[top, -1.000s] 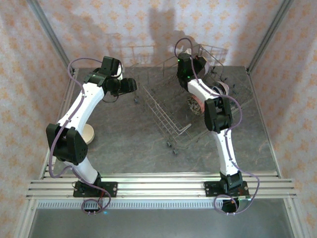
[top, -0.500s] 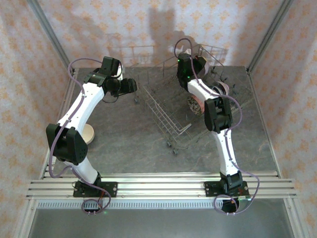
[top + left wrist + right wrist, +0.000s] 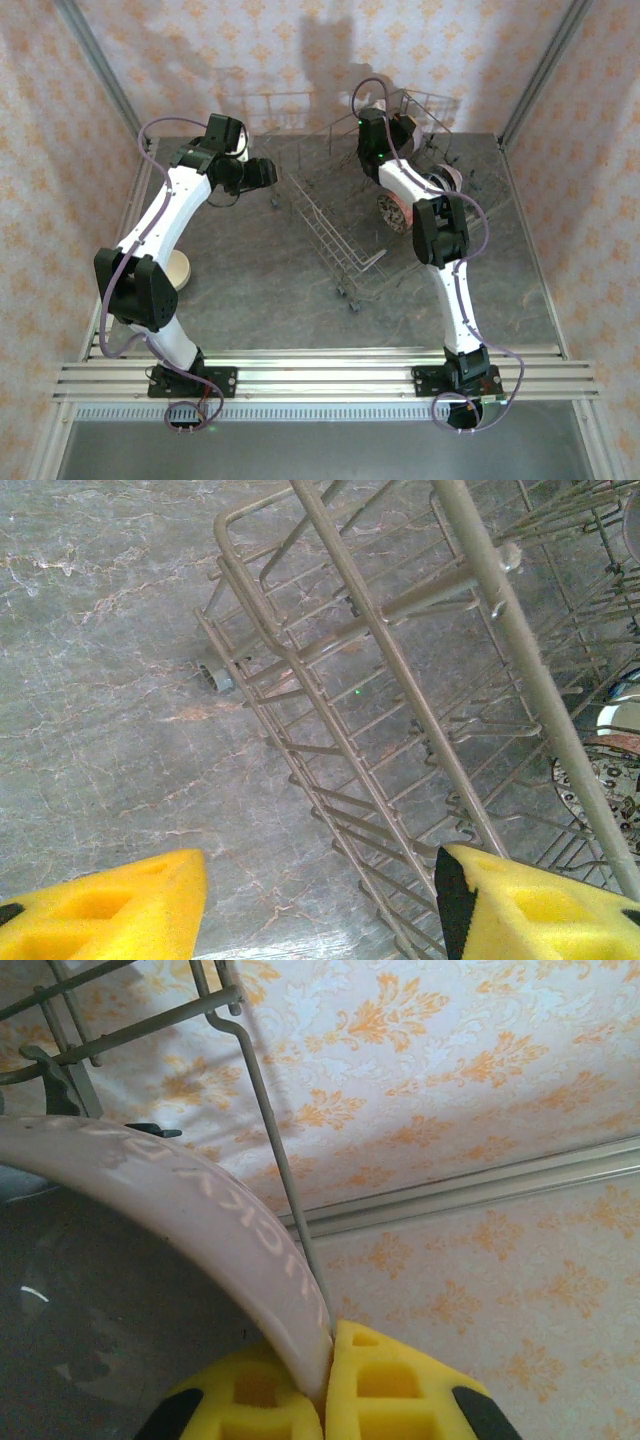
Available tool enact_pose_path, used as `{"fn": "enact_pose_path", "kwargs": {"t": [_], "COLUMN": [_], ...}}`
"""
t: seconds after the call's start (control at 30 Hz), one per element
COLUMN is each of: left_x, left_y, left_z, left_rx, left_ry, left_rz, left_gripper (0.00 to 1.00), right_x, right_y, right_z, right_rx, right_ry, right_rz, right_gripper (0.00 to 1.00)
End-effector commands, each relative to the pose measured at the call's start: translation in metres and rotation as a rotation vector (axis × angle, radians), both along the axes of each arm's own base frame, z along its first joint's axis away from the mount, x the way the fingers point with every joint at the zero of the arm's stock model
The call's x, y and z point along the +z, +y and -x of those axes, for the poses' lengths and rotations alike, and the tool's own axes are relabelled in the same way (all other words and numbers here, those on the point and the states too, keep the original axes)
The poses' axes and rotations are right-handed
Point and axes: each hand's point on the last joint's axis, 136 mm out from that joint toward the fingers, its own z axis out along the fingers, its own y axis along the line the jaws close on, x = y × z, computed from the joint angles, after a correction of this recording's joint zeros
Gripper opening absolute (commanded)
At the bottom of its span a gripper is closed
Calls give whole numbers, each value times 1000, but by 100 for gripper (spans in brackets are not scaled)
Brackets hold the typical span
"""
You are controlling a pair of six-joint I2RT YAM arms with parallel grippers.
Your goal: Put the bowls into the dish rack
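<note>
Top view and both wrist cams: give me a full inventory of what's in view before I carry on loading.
dish rack: one, grey wire, centre-right of the table
patterned bowl: one, dark-patterned, inside the rack beside the right arm
pinkish bowl: one, pale pink, in the rack, partly behind the right arm
cream bowl: one, cream, on the table at the left, partly under the left arm's elbow
mauve bowl: one, pale mauve, gripped by its rim at the rack's far side
table: one, grey marbled
left gripper: one, yellow pads, open, over the rack's left side
right gripper: one, yellow pads, shut on the mauve bowl's rim
</note>
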Motion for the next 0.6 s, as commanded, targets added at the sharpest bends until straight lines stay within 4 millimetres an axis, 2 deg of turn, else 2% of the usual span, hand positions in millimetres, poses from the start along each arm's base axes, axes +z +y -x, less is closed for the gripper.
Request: {"fn": "enact_pose_path", "kwargs": {"t": [0.0,0.57], "left_x": [1,-7], "left_y": [-4,-5], "left_z": [-4,-9], "left_rx": [-25,-28], "left_ry": [-3,16], "left_rz": [-4,-7], "left_gripper": [63,63], "right_x": [-14,-29], "right_y": [14,20], "right_z": [-3,-3], "right_rx": [54,55], "right_ry": [31,54], "right_rz": [-25,-61], "right_gripper": [6,13]}}
